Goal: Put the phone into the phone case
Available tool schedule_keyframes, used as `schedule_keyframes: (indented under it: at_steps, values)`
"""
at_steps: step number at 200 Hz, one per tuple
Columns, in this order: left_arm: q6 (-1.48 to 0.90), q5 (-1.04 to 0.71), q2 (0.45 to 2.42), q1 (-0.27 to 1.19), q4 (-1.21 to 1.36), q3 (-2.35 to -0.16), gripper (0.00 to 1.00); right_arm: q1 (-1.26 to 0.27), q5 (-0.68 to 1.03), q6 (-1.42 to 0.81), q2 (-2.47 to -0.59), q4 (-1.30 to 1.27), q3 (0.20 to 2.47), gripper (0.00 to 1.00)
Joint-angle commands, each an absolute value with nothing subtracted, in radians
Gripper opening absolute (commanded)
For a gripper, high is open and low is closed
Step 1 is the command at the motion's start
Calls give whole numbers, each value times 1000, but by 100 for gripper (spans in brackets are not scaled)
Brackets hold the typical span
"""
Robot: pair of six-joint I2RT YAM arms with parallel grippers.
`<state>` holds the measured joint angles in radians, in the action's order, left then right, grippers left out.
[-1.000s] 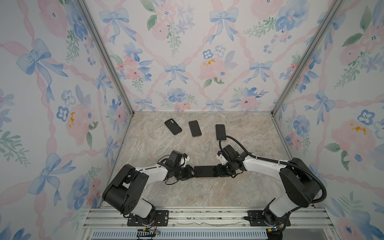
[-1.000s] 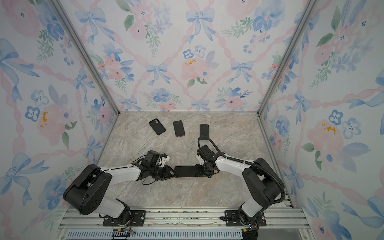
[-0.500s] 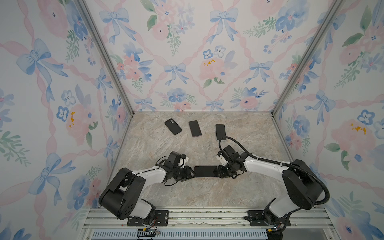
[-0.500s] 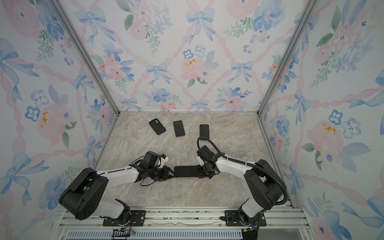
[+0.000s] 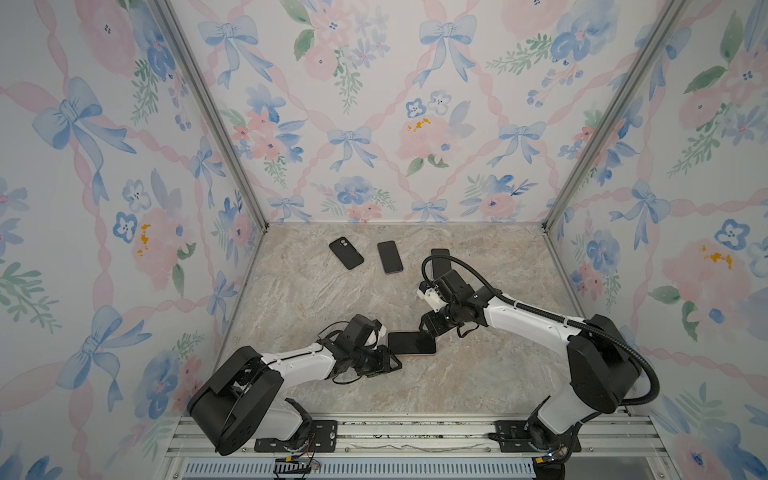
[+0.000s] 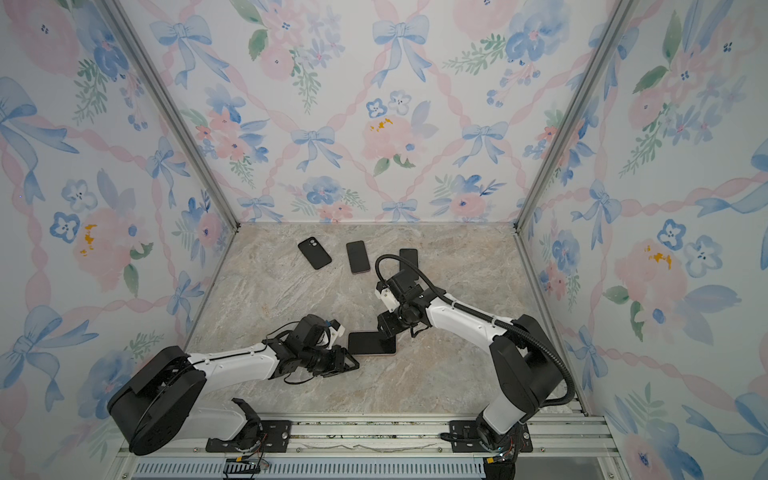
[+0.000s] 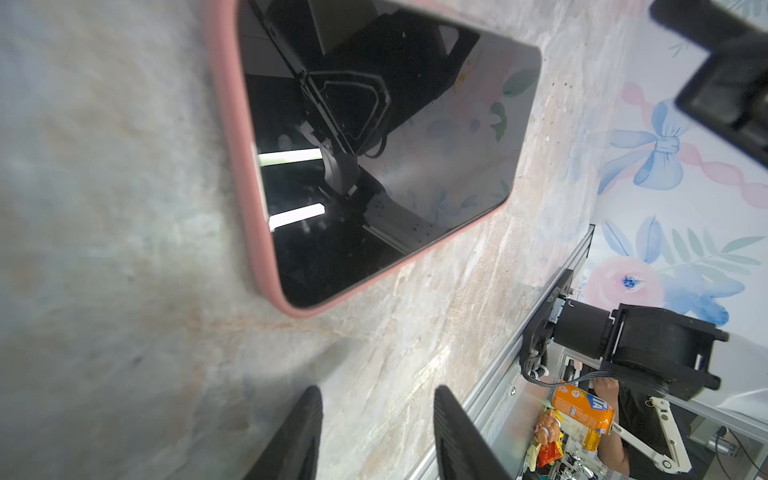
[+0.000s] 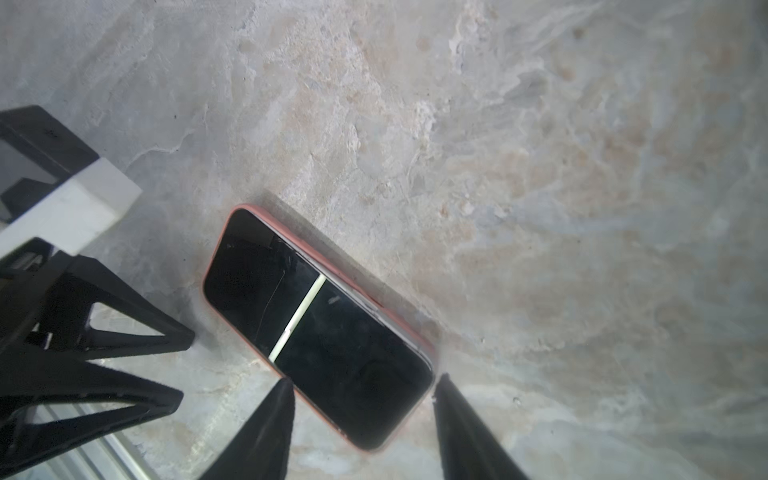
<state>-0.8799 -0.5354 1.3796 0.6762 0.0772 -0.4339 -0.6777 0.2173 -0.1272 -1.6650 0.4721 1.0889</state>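
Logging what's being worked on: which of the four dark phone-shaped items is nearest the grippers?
The front phone, in a pink case, between left gripper and right gripper; the other three lie by the back wall.

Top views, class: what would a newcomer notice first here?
The bow-and-flower wallpaper covering all three walls. Then the black phone in its pink case at front centre of the marble table, an arm's open jaws near each end. Three more dark phones or cases lie in a row at the back.

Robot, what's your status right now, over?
Left gripper jaws open, clear of phone. Right gripper jaws open, raised above its end. Phone in pink case, flat on table. Nothing blocking.
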Motion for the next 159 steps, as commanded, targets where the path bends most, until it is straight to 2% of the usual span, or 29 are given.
schedule_keyframes:
  at_steps: [1,27,52,159]
  values:
    - [-898,-519,1432,685,122,-425,46,-654,263,-65,-1742,477,1119,62]
    - [-860,-499,1471,661,89,-451,45,-647,272,-52,-1802,509,1156,70]
    - [-827,-508,1479,603,80,-455,44,-634,334,-60,-1825,498,1130,71]
    - [-742,-564,1665,509,79,-634,41,-702,404,-181,-1722,482,992,48]
